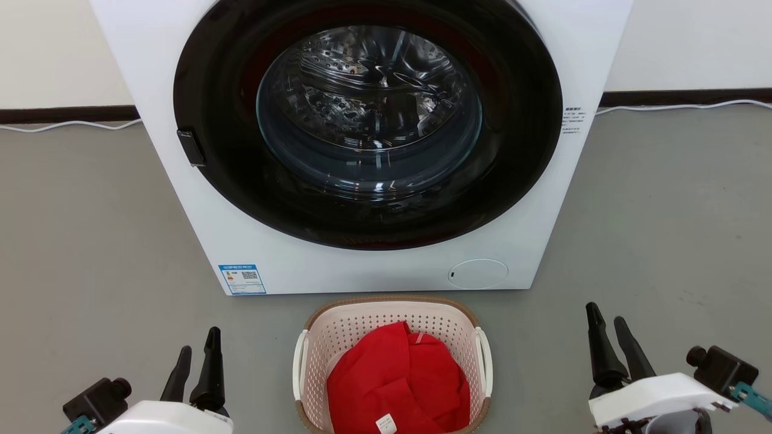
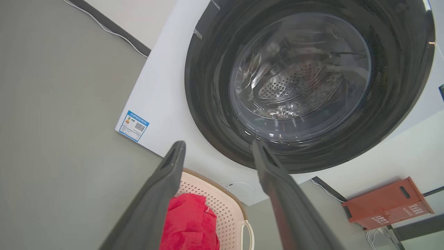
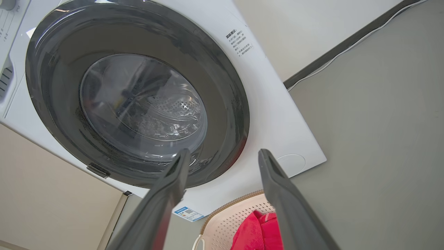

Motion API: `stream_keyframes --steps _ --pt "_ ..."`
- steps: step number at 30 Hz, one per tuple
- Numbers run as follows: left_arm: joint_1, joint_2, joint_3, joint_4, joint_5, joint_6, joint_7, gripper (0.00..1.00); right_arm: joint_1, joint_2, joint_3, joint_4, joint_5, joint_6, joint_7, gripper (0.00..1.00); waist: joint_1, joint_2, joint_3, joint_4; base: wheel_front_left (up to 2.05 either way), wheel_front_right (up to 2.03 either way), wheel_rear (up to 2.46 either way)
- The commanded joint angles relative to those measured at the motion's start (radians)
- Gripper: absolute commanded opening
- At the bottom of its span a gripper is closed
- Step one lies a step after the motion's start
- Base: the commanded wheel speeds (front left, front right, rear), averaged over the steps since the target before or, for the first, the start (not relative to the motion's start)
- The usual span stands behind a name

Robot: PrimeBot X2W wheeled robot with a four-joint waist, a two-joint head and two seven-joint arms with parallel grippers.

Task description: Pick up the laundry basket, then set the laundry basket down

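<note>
We face the pale pink-cream perforated plastic laundry basket [image 1: 362,328] on the grey floor [image 1: 90,241], our left gripper [image 1: 199,339] and right gripper [image 1: 606,312] both spread wide and empty.

In the head view the laundry basket, with its brown woven-look rim and white side handles, holds a crumpled red cloth [image 1: 398,386] and sits just in front of the big white front-loading washer [image 1: 362,265]. A thin white cable [image 1: 60,125] runs along the wall's foot, and the grippers hover on either side of the basket, touching nothing. In the left wrist view our long dark left fingers [image 2: 156,201] stand parted before the washer door, with the basket's corner low between them and an orange-red box [image 2: 388,203] by the wall. In the right wrist view the right fingers [image 3: 288,208] gape equally, with the basket rim and red cloth low between them.
</note>
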Motion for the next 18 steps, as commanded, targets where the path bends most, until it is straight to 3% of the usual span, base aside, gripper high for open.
stream_keyframes --steps 1,18 --pt "-0.022 0.016 0.009 -0.032 0.039 0.008 -0.015 1.00 -0.050 -0.012 0.016 -0.023 -0.039 0.004 -0.020 1.00 -0.0001 -0.0001 0.000 0.000 0.00 0.00 0.00" --pt "-0.010 0.051 -0.017 -0.028 0.254 0.042 -0.065 1.00 -0.056 -0.013 0.018 0.011 -0.278 0.005 -0.069 1.00 -0.0001 -0.0001 0.002 0.000 0.00 0.00 0.00"
